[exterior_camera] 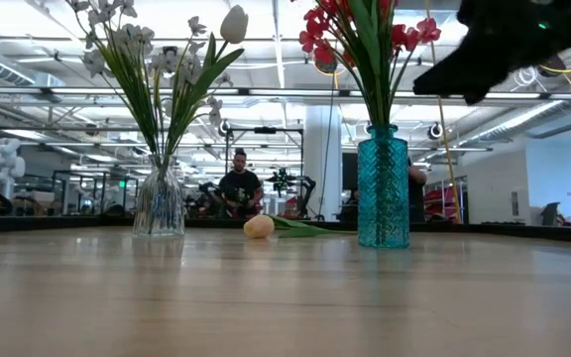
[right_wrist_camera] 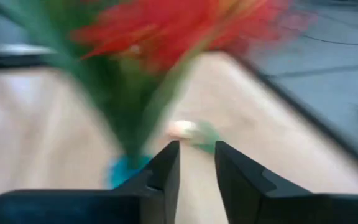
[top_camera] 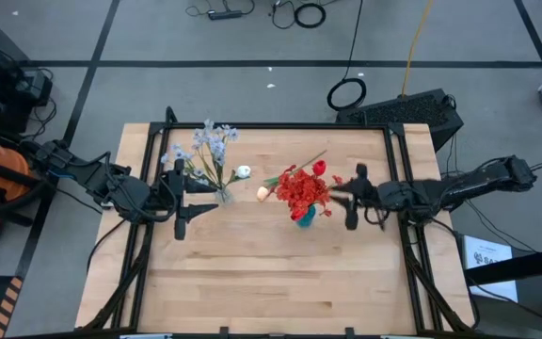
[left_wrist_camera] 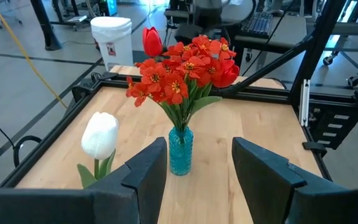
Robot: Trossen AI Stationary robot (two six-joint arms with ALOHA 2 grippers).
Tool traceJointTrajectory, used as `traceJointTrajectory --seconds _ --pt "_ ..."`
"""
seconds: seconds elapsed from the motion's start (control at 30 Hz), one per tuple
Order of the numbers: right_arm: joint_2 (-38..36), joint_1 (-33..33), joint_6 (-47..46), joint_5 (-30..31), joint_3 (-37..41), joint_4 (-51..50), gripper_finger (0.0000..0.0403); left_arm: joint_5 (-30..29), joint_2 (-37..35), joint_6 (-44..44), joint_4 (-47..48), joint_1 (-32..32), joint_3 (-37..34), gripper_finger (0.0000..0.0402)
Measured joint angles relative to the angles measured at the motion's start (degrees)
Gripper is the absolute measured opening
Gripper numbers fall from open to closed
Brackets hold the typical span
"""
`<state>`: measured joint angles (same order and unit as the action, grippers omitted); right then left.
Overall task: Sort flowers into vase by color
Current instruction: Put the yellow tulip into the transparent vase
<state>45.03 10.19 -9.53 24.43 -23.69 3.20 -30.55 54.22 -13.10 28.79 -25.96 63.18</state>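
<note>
A clear glass vase (exterior_camera: 159,203) (top_camera: 223,194) stands on the table and holds pale blue-white sprays (top_camera: 211,143) and a white bud (top_camera: 243,171) (left_wrist_camera: 99,134). A teal vase (exterior_camera: 383,188) (left_wrist_camera: 181,150) holds the red flowers (top_camera: 301,190) (left_wrist_camera: 182,65). A cream bud (top_camera: 263,192) (exterior_camera: 259,226) lies flat on the table between the vases, its stem running toward the far right. My left gripper (top_camera: 205,196) (left_wrist_camera: 197,168) is open, just left of the clear vase. My right gripper (top_camera: 339,198) (right_wrist_camera: 196,163) is closing beside the red bunch, to its right, above the table.
Black frame rails (top_camera: 398,179) run along the table's left, right and far edges. Bare wood (top_camera: 271,282) fills the near half of the table. A person (exterior_camera: 239,188) sits in the room far behind the table.
</note>
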Motion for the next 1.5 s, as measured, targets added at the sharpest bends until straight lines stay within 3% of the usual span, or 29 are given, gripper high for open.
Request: traceJointTrajectory --seconds 0.1,0.17,0.37,0.5,0.67,0.9,1.03,1.17,1.5 --pt "3.1 -2.8 1.3 5.6 -8.5 -12.1 0.0074 0.0 0.0 0.0 0.0 0.0 0.0 0.0187" --pt "5.5 -5.8 1.7 5.6 -13.3 -17.3 0.0061 0.0 0.0 0.0 0.0 0.0 0.0 0.0187" --pt "9.6 -16.2 0.1 4.8 -19.2 -18.6 0.0040 0.0 0.0 0.0 0.0 0.0 0.0 0.0187" --pt "9.4 -21.4 1.3 -1.2 -20.6 -18.5 0.0039 0.0 0.0 0.0 0.2 0.0 0.0 0.0187" --pt "9.3 -26.9 2.0 -4.1 -22.1 -16.3 0.0038 0.0 0.0 0.0 0.7 0.0 0.0 0.0187" --pt "11.4 -34.0 -1.2 -13.2 -23.4 1.9 0.0038 -1.9 0.0 0.4 0.2 0.0 0.0 0.0187" --pt "18.0 -38.4 -1.4 -17.2 -30.9 -2.9 0.0038 -4.7 0.0 0.4 0.0 0.0 0.0 0.0187" --pt "28.5 -43.3 0.0 -25.5 -43.3 -13.3 0.0038 -4.7 0.0 0.4 0.0 0.0 0.0 0.0187" --pt "55.7 -51.6 15.0 -43.9 -74.7 -42.4 0.0038 -4.4 0.0 -0.1 0.3 0.0 0.0 0.0187"
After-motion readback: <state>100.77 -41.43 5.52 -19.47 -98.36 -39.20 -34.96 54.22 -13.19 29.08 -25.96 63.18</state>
